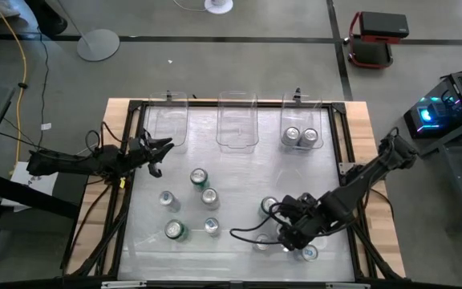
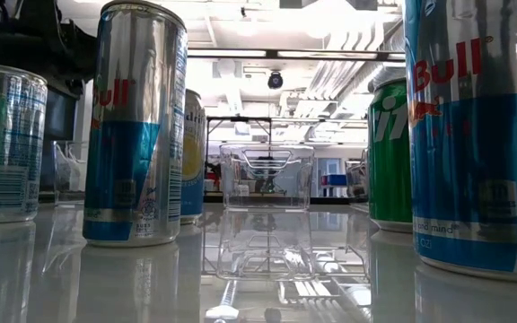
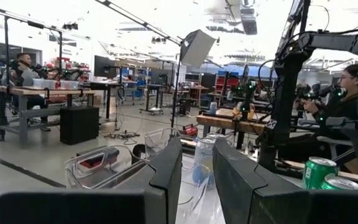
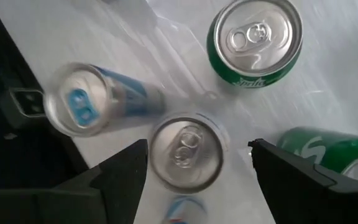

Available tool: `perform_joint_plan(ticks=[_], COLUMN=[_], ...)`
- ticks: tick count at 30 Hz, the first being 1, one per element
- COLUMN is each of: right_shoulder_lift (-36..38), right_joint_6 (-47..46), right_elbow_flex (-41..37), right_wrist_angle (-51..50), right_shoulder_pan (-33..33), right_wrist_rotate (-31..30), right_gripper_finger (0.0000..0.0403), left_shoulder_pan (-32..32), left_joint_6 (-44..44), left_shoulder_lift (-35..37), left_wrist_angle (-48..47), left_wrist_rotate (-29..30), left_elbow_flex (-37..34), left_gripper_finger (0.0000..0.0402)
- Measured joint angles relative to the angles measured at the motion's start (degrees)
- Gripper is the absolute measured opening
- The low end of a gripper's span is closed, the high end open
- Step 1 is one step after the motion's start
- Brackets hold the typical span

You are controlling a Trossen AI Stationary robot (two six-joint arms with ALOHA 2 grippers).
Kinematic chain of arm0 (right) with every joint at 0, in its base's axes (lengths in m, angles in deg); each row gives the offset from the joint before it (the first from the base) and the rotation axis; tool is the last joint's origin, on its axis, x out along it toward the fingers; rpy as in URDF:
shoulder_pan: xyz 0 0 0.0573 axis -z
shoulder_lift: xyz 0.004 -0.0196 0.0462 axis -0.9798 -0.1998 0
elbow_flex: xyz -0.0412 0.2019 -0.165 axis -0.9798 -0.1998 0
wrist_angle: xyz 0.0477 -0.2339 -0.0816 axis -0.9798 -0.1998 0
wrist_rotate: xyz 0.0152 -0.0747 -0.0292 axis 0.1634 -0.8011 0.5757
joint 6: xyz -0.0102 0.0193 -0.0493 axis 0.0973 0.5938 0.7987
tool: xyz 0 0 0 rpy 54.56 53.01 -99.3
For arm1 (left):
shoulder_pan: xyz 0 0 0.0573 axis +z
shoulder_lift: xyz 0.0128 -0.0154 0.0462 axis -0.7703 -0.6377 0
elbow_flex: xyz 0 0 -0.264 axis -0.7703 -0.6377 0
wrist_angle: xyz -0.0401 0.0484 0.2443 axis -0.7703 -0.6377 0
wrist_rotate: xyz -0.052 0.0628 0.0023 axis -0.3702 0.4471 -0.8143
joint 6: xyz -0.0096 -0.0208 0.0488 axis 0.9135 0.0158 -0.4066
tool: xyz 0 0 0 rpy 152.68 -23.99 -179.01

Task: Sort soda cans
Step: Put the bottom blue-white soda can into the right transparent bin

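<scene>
The wooden-edged table with its glossy white top (image 1: pixel 239 168) carries everything, framed by a black metal rig. Along its far edge stand three clear plastic bins: the left bin (image 1: pixel 167 120) and the middle bin (image 1: pixel 237 120) hold nothing that shows, while the right bin (image 1: pixel 301 127) holds two silver-topped cans (image 1: pixel 301 136) side by side.

The right arm reaches in from the table's right side to the near right corner. Its right gripper (image 4: pixel 194 165) hangs directly above an upright plain silver can (image 4: pixel 186 151), the dark fingers (image 4: pixel 120 171) spread wide on either side of the can's top and apart from it (nothing is grasped). Around that can the wrist view shows an upright green can (image 4: pixel 255 42), a silver-and-blue can (image 4: pixel 92 102), and a second green can (image 4: pixel 331 155) at the edge of the picture.

The left arm stretches in from the left side, its left gripper (image 1: pixel 157 152) raised near the left bin; its fingers (image 3: pixel 166 177) stand close together with a narrow gap and grip nothing.

Loose soda cans (image 1: pixel 195 205) stand in the left-centre of the table: five upright, two of them green-bodied (image 1: pixel 174 231). From table height, a tall silver-and-blue can (image 2: pixel 137 126) stands close to the camera.
</scene>
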Motion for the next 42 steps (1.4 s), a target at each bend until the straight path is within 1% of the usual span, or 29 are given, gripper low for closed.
perform_joint_plan(ticks=[6,13,17,23,26,30,35,42], right_shoulder_lift=[0.0,0.0,0.0,0.0,-0.4,-1.6,-3.2,-3.3], right_joint_6=[5.3,11.5,12.1,12.4,12.4,12.6,16.7,21.1], right_elbow_flex=[-2.9,-5.6,-6.4,-6.4,-6.4,-6.3,-6.3,-6.3], right_wrist_angle=[1.5,9.1,9.3,8.7,8.7,9.0,10.1,9.9], right_shoulder_pan=[0.0,0.0,0.0,0.0,0.0,0.4,1.4,2.3], right_wrist_rotate=[0.2,1.0,1.9,1.0,0.8,1.8,4.6,5.3], right_gripper_finger=[0.0275,0.0275,0.0275,0.0278,0.0288,0.0314,0.0343,0.0348], left_shoulder_pan=[0.0,0.0,0.0,0.0,0.0,0.0,0.0,0.0], left_joint_6=[0.0,0.0,0.5,1.0,1.0,1.0,1.0,1.0], left_shoulder_lift=[0.0,0.0,0.0,0.0,0.0,0.0,0.0,0.0], left_wrist_angle=[0.1,0.0,0.0,0.1,0.1,0.1,0.1,0.0], left_wrist_rotate=[0.0,0.0,0.0,0.1,0.1,0.3,0.4,0.5], left_elbow_flex=[0.0,0.0,0.0,0.0,0.0,0.0,0.0,0.0], left_gripper_finger=[0.0078,0.0078,0.0078,0.0078,0.0078,0.0078,0.0078,0.0078])
